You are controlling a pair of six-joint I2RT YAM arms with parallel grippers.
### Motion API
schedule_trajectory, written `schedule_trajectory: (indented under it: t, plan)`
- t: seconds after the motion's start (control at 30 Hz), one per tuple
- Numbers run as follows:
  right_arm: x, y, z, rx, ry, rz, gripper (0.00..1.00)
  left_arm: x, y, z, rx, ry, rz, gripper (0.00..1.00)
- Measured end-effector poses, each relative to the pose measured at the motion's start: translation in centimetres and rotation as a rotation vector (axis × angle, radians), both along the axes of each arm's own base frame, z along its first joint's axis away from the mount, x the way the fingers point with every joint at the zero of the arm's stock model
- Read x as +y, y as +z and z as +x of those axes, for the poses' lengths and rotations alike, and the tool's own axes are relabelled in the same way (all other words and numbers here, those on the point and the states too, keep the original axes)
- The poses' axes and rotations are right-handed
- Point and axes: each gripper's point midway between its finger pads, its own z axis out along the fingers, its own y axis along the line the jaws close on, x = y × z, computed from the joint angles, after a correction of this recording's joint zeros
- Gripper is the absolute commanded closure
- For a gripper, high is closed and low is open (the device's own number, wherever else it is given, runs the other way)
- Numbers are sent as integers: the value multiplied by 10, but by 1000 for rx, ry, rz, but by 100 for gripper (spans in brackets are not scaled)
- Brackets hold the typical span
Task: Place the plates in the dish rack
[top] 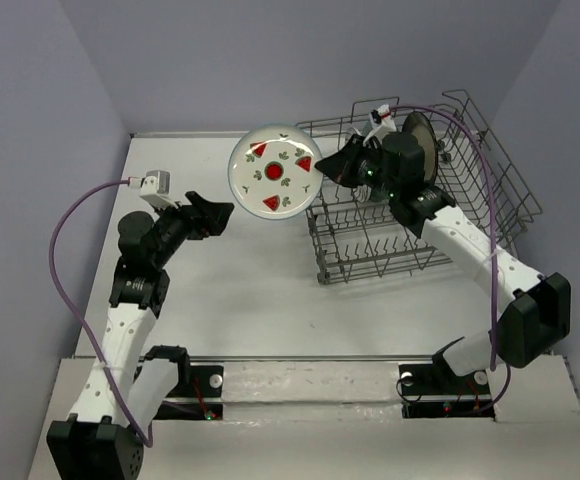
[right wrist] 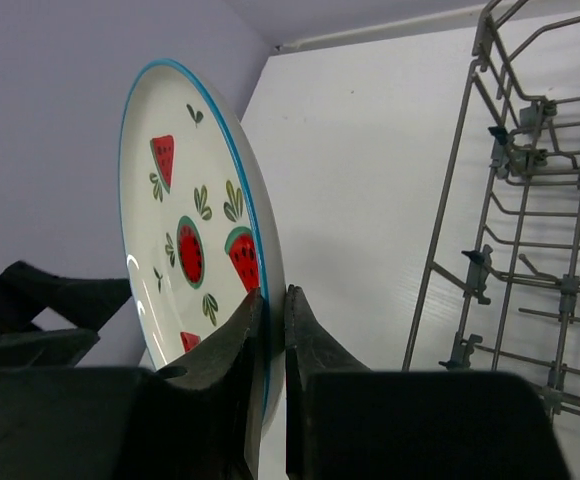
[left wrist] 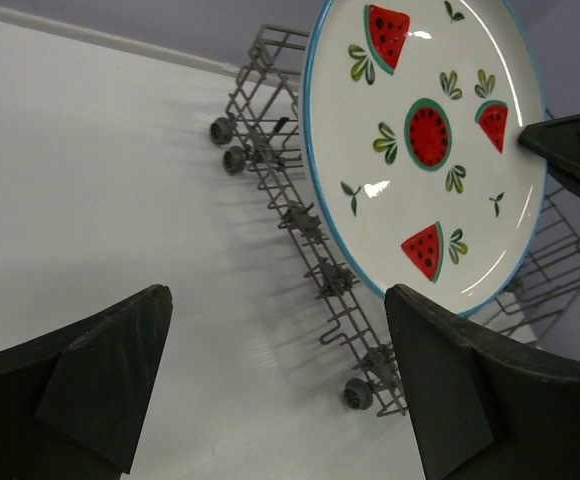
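A white plate with red watermelon marks and a blue rim [top: 274, 172] hangs in the air just left of the grey wire dish rack [top: 470, 225]. My right gripper [top: 322, 166] is shut on the plate's right rim; in the right wrist view the fingers [right wrist: 270, 300] pinch the plate's edge [right wrist: 185, 230]. My left gripper [top: 218, 213] is open and empty, below and left of the plate, apart from it. The left wrist view shows the plate [left wrist: 420, 150] in front of the rack [left wrist: 300, 220]. A dark-rimmed tan plate [top: 422, 148] stands in the rack behind my right arm.
The rack's small wheels [left wrist: 358, 393] rest on the white table [top: 240, 290]. Grey walls close in the back and both sides. A purple cable [top: 70, 250] loops off the left arm, and another arcs over the rack [top: 470, 140].
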Motion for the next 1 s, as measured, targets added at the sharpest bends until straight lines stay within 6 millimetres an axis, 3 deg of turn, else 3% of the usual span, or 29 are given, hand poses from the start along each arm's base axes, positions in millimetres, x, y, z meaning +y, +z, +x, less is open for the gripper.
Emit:
schedule_trajectory:
  t: [0.17, 0.37, 0.47, 0.63, 0.67, 0.73, 0.77, 0.8, 0.87, 0.93, 1.0]
  plan:
    - [9, -13, -14, 45, 81, 13, 93, -22, -16, 1, 53, -164, -117, 1]
    - [15, -36, -27, 111, 141, 20, 93, -42, -1, -14, 17, -313, -197, 1]
    - [18, -43, -30, 125, 162, 42, 93, -45, 4, -16, 3, -341, -211, 4]
    - [24, -45, -38, 124, 211, 78, 93, -48, 0, -17, 21, -363, -224, 17]
    - [25, -45, -40, 122, 221, 83, 93, -48, -1, -17, 24, -367, -225, 20]
    - [26, -45, -42, 122, 236, 87, 93, -49, -2, -17, 31, -374, -228, 37]
    - [27, -43, -43, 117, 243, 91, 93, -49, -3, -17, 36, -374, -231, 47]
    - [28, -41, -44, 110, 252, 97, 93, -50, -4, -16, 40, -378, -232, 67]
    - [29, -38, -46, 102, 265, 102, 93, -49, -6, -15, 46, -373, -233, 86]
    - [29, -34, -49, 68, 290, 102, 92, -46, -6, -13, 67, -347, -261, 92]
    - [29, -32, -52, 41, 308, 94, 83, -45, -5, -12, 71, -340, -272, 95]
